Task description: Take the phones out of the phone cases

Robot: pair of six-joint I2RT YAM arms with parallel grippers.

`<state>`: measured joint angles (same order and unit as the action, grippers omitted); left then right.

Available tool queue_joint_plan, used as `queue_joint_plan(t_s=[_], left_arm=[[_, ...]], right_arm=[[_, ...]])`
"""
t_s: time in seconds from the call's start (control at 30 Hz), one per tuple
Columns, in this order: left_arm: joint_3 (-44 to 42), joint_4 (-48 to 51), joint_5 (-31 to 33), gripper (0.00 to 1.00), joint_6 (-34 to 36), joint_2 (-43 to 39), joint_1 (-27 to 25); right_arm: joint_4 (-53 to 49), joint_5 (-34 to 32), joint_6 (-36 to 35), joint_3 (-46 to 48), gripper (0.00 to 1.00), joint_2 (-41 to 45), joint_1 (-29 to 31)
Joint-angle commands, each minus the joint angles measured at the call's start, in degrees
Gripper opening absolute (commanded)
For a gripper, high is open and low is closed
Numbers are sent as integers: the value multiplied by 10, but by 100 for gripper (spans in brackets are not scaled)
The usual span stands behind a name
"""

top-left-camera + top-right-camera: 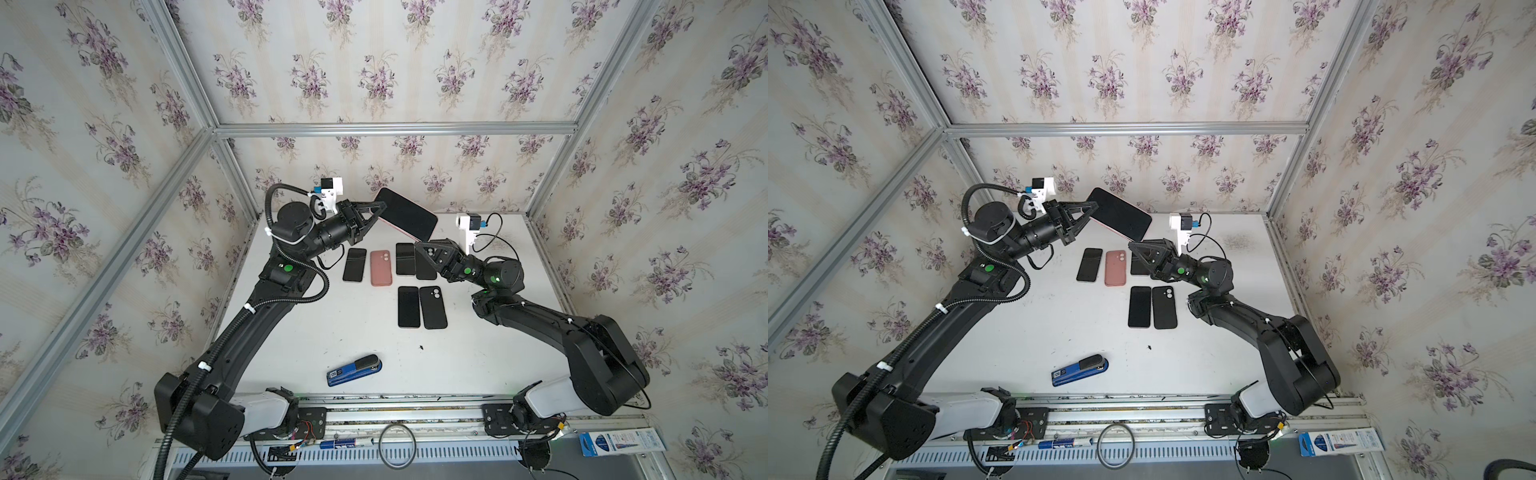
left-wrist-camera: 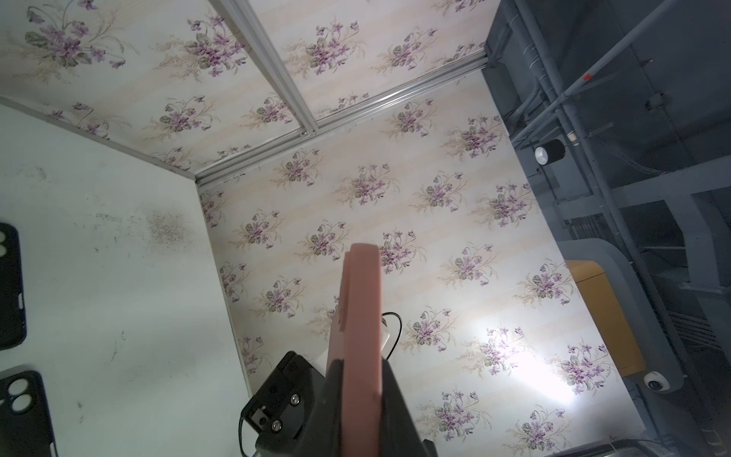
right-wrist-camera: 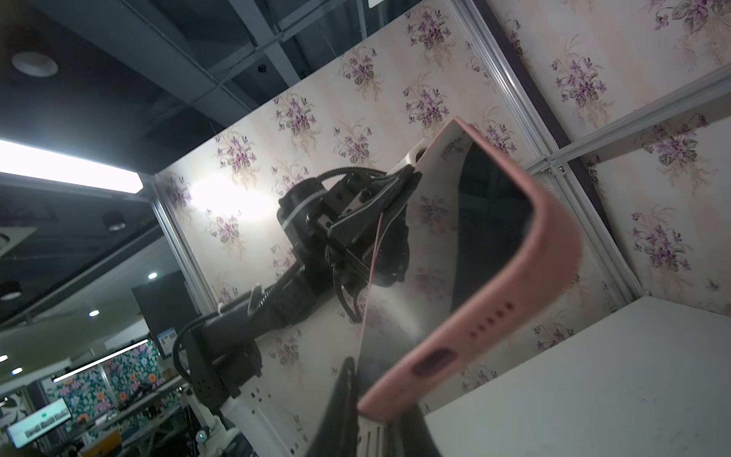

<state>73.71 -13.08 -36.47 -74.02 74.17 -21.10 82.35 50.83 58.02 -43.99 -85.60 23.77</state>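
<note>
**Both arms holding the cased phone aloft**
Left gripper (image 1: 379, 209) and right gripper (image 1: 419, 244) are both clamping the phone (image 1: 405, 214), sitting in its pink case (image 3: 514, 285), at opposite ends, aloft over the table (image 1: 478, 345).
Loose phones (image 1: 408, 306) and other cases (image 1: 381, 268) are lying beneath; the blue stapler (image 1: 354, 370) nearer the front is showing a label too small to read.

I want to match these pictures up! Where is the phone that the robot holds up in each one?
In a top view: phone in the air, over the table's back.
In a top view: phone likewise.
Left wrist: phone edge-on, pink, clamped between fingers.
Right wrist: phone close up, screen and pink rim.
Landmark: left gripper gripping it, in all four.
</note>
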Motion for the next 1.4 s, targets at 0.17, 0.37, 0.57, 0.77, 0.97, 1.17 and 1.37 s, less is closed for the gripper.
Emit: queue_joint_plan(t_s=[0.17,0.37,0.57,0.77,0.97,1.17,1.37], left_arm=[[50,-20,-84,0,-26,-16,25],[123,72,-159,0,96,10,48],[303,460,-224,0,559,69,46],[298,611,-133,0,815,63,33],[302,659,-119,0,937,62,-13],[318,676,-152,0,966,71,-27],[325,692,-164,0,979,75,-38]], right_arm=[[-294,39,-310,17,32,41,-53],[-486,-21,-397,5,56,167,-98],[-756,43,-560,-101,67,233,-110],[-918,85,-713,-161,64,221,-110],[-1039,96,-846,-195,56,195,-77],[-1132,79,-922,-222,51,165,-28],[-1111,90,-920,-207,46,170,-15]])
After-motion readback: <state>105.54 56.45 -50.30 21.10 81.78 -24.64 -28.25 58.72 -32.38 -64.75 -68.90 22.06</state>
